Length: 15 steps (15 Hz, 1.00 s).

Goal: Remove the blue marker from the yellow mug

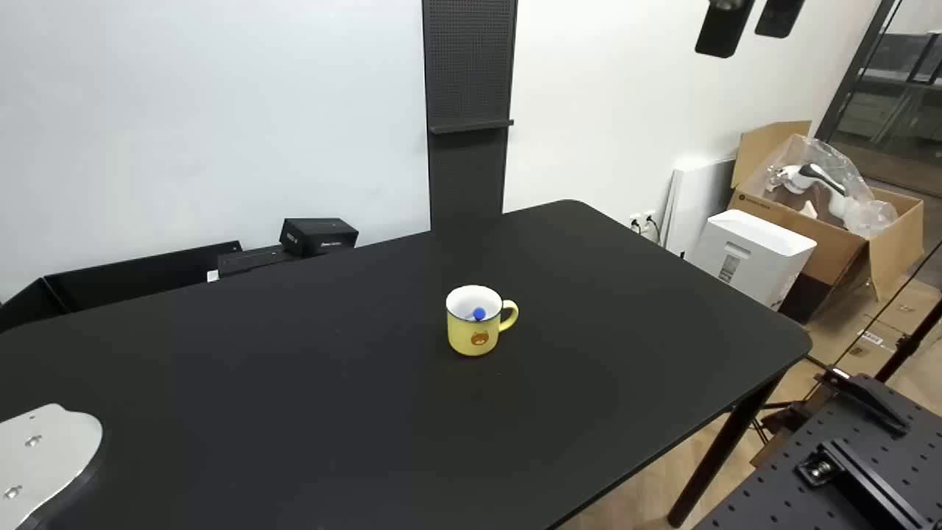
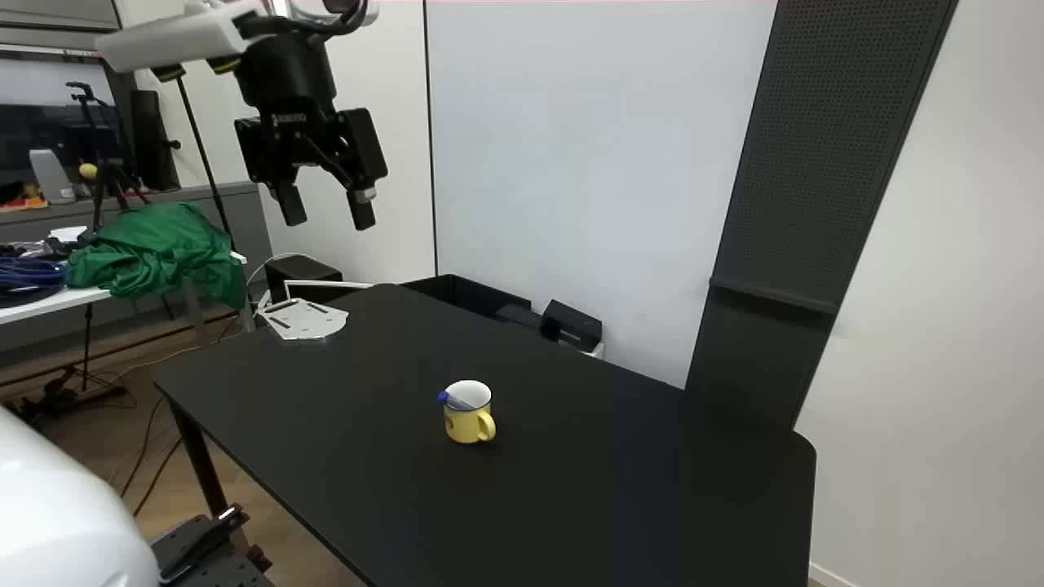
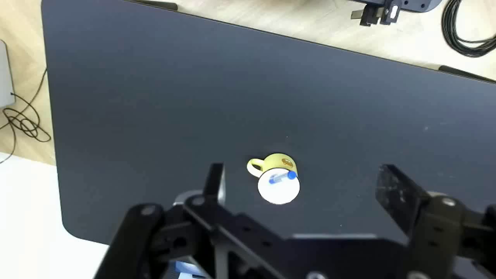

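Judging by the setup, nothing's been ticked off yet: the blue marker (image 3: 282,178) is leaned inside the yellow mug (image 1: 465,335), and the gripper (image 2: 329,218) is held well clear, spread wide, nothing gripped. Grasp and lift-out both left undone.

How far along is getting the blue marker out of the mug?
Done: no part of the removal yet; the blue marker leans inside the upright yellow mug, its blue end poking out. In hand: nothing; the claw hangs open above the table. Left: all of it, likely lowering, gripping that end and lifting the marker clear.
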### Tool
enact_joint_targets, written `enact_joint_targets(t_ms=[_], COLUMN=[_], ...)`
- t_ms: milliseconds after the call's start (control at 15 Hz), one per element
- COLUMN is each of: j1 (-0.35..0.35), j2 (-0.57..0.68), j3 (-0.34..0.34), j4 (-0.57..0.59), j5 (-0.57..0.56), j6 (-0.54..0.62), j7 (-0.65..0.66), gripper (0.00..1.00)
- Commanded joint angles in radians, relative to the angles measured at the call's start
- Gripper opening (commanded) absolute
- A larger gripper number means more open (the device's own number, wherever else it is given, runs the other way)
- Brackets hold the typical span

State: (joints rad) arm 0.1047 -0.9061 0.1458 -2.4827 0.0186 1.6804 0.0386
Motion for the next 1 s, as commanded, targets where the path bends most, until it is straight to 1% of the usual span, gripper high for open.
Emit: enact_joint_targets(t_ms=[0,800,933], j1=[0.004,0.004,-0.009], j2=[0.002,0.002,0.014], j3=[-0.003,-0.003,-0.006], j4=[0.003,0.003,-0.001], j5=[-0.003,-0.003,-0.015], j6=[-0.003,-0.003,0.025], j7=[0.003,0.003,0.008], gripper=[1.00,1.00,1.00])
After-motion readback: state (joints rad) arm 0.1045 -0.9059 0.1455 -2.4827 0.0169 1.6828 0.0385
